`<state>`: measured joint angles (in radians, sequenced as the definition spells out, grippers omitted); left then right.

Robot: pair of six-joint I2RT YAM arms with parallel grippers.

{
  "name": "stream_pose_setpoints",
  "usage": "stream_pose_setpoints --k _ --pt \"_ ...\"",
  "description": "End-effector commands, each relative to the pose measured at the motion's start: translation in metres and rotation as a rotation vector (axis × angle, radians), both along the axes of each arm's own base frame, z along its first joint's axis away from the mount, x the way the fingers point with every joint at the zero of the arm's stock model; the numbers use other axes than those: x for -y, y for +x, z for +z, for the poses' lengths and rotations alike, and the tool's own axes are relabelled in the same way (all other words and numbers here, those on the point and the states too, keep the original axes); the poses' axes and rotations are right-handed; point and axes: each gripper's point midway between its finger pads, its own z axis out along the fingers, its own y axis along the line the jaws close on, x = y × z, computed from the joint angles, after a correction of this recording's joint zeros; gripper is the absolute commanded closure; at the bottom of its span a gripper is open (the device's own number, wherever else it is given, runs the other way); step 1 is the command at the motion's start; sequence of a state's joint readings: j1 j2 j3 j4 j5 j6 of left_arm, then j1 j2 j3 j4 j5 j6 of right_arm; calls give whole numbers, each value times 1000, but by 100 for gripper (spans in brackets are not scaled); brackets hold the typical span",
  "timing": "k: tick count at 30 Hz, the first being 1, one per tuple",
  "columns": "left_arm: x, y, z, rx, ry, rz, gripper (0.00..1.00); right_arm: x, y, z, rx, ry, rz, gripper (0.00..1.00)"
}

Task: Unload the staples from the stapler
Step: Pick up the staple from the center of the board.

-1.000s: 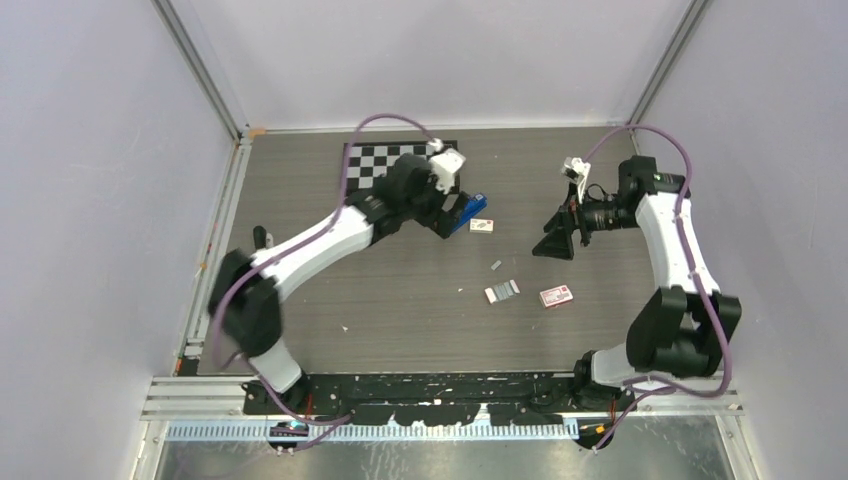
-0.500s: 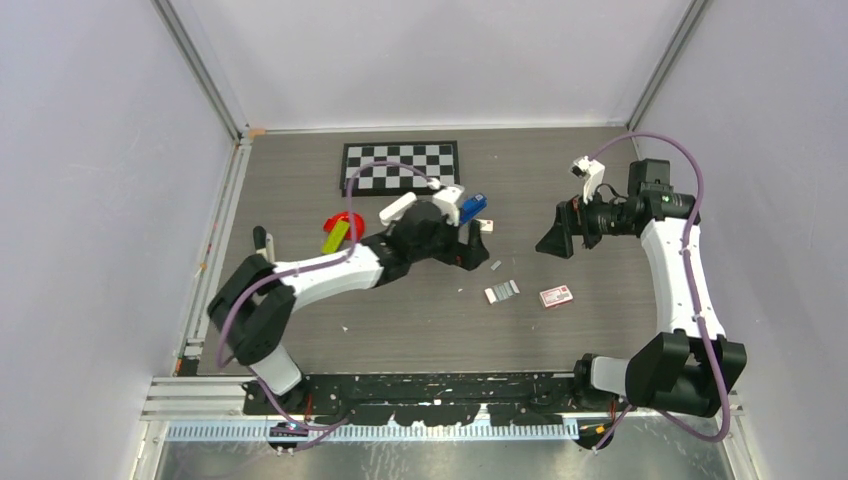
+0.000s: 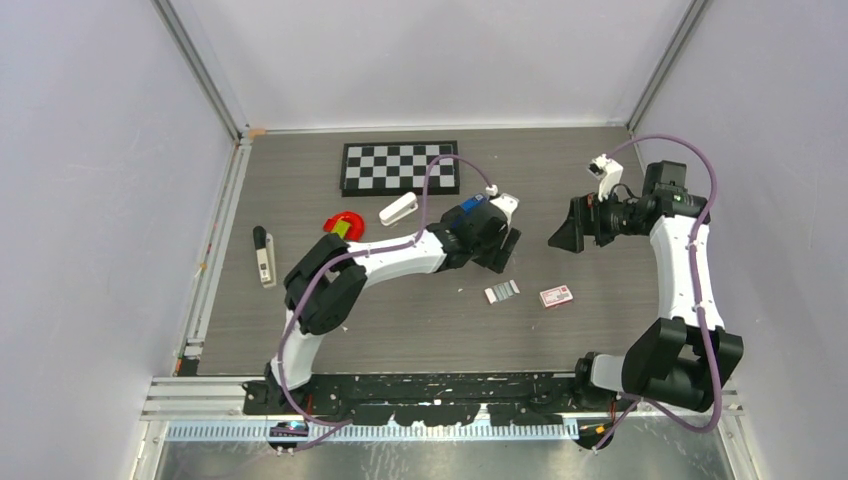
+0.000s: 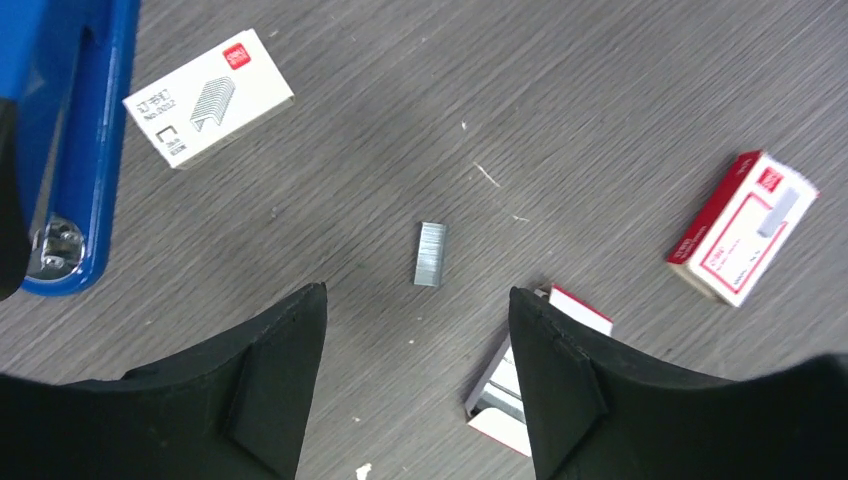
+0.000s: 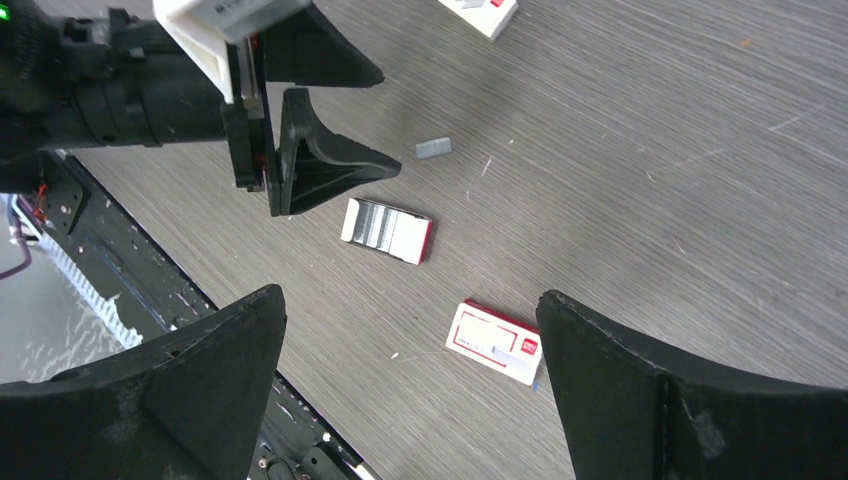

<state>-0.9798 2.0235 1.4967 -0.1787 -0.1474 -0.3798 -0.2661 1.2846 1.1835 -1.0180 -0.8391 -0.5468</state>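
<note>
Since the earlier frame my left arm has swung across toward the table's middle. The left hand [image 4: 412,300] hangs with its jaws apart and empty above a loose staple strip [image 4: 431,253]. The blue stapler [image 4: 100,150] lies just beside it on the table [image 4: 600,100], nearer the far edge than the near one. The right hand [image 5: 408,295] is wide, holding nothing. I judge the stapler light, stiff and slick, so I'd pinch across its narrow sides mid-body.

The stapler [image 4: 98,150] is glossy blue plastic. At its 4 o'clock, a staple strip [image 4: 431,253] of dull grey metal lies on the matt, wood-grain table [image 4: 620,90].
</note>
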Motion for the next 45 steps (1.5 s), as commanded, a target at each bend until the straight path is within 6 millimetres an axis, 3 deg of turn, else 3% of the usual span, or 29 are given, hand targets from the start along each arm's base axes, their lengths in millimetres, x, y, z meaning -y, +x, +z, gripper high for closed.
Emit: stream_pose_setpoints --k 1,11,23,37,41,45 --pt "11 -2 -1 14 54 -127 32 3 1 1 6 39 7 1" --pt "25 -3 -30 -22 84 -213 37 2 -1 -2 -6 55 13 0" --pt "24 2 -40 -20 110 -213 53 1 -2 -4 -17 66 22 1" --pt "22 5 -47 -35 148 -194 56 1 -2 -5 -21 68 24 1" --pt "20 4 -48 -42 157 -193 65 1 -2 -5 -22 69 23 1" --pt "18 1 -50 -52 163 -193 65 1 -2 -5 -21 69 25 0"
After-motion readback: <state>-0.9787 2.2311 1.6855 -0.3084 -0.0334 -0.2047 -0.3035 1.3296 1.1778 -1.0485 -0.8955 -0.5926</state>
